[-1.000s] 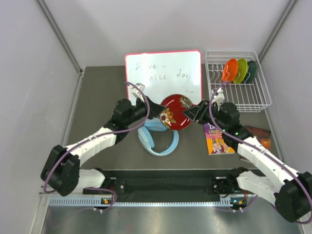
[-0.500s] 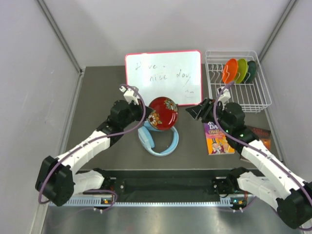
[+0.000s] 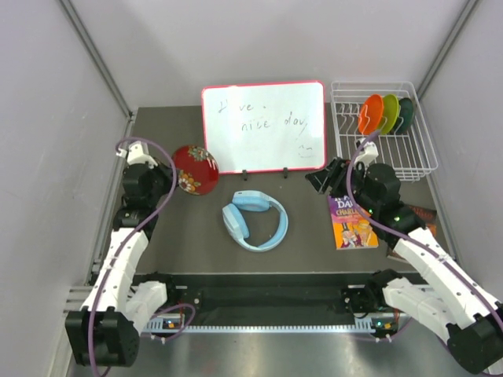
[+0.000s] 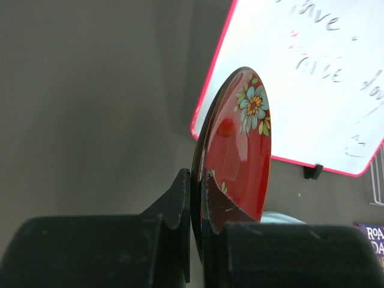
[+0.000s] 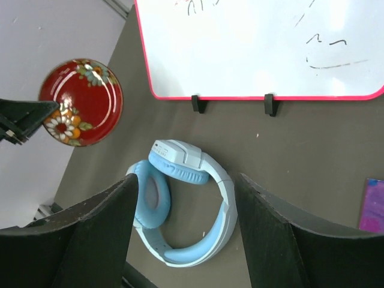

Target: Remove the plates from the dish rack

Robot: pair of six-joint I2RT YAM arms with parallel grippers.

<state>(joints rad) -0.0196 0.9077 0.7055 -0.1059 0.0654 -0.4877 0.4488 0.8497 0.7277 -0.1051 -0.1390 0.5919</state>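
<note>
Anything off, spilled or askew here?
Nothing stands out. The red floral plate is pinched on edge in the left gripper; the orange plate, yellow-green plate and dark green plate stand in the dish rack. No spills or damage.

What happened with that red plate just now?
The right gripper let go of the red plate and drew back, open. The left gripper, shut on it, carried it left to the whiteboard's edge. The three plates in the rack, headphones and book stayed put.
</note>
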